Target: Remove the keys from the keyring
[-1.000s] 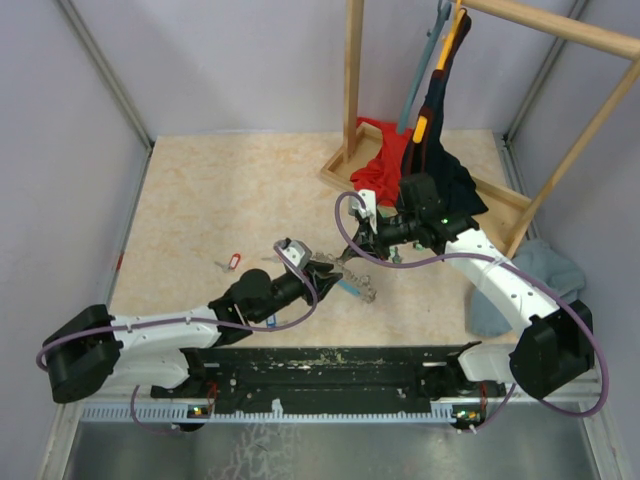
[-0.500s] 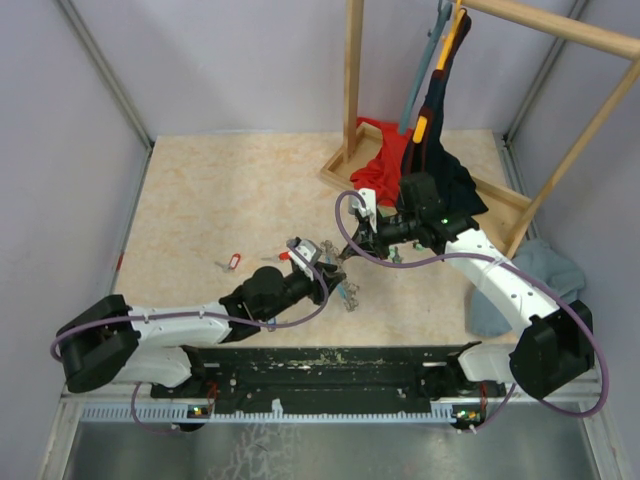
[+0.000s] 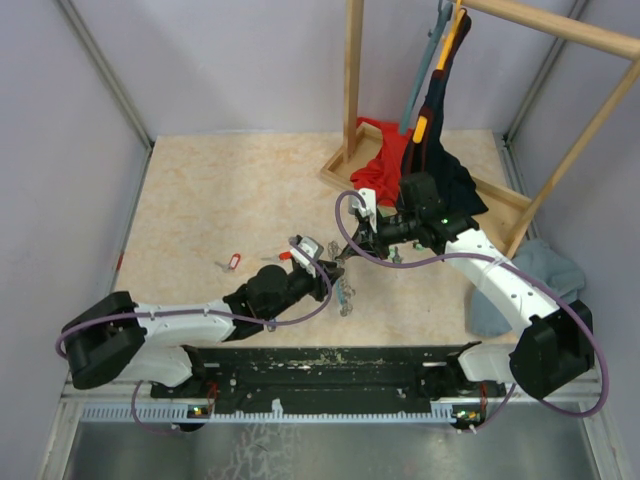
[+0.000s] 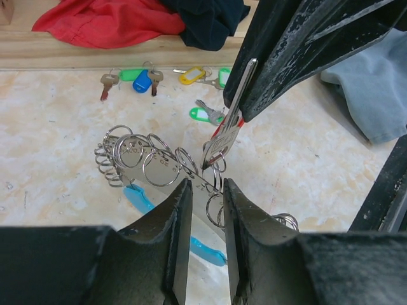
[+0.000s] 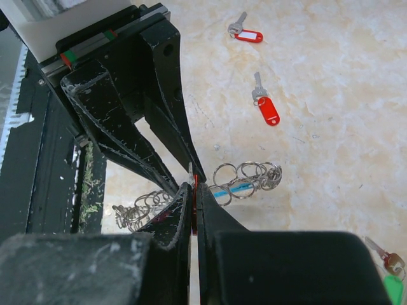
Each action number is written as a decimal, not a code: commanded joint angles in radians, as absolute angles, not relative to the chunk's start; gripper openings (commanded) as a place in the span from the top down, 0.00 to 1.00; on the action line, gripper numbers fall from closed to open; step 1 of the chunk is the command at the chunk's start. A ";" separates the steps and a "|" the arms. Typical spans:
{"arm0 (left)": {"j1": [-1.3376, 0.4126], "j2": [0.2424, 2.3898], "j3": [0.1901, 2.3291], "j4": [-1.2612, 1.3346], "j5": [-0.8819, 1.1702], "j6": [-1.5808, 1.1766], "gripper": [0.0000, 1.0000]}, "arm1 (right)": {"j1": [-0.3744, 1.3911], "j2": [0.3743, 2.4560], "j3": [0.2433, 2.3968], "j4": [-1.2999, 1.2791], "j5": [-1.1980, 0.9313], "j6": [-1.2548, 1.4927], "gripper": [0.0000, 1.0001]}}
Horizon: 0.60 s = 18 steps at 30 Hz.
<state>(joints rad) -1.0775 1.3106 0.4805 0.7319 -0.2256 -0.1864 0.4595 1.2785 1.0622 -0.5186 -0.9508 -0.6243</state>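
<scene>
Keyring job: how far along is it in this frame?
Done: loose keys with green, blue and yellow tags lie on the table, plus two red-tagged ones. In hand: the left pincer is closing on the keyring while the right pincer pinches a red-tagged key hooked to it. Left: freeing that key; further keys on the ring cannot be made out.

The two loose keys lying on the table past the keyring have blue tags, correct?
Not quite: their tags are red, not blue. The right wrist view shows both loose keys lying on the table past the keyring.
</scene>
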 commanded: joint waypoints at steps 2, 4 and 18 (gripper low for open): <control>-1.078 1.326 0.522 0.747 -0.251 -0.173 0.70 | 0.453 1.247 1.107 -0.478 -0.988 -0.619 1.00; -1.078 1.330 0.522 0.747 -0.254 -0.171 0.72 | 0.453 1.247 1.107 -0.477 -0.989 -0.620 1.00; -1.077 1.328 0.494 0.799 -0.222 -0.113 1.00 | 0.451 1.240 1.119 -0.496 -0.979 -0.632 1.00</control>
<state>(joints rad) -1.0775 1.3266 0.4931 0.7414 -0.2386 -0.1444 0.4595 1.2785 1.0622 -0.5159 -0.9497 -0.6270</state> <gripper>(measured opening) 0.025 0.014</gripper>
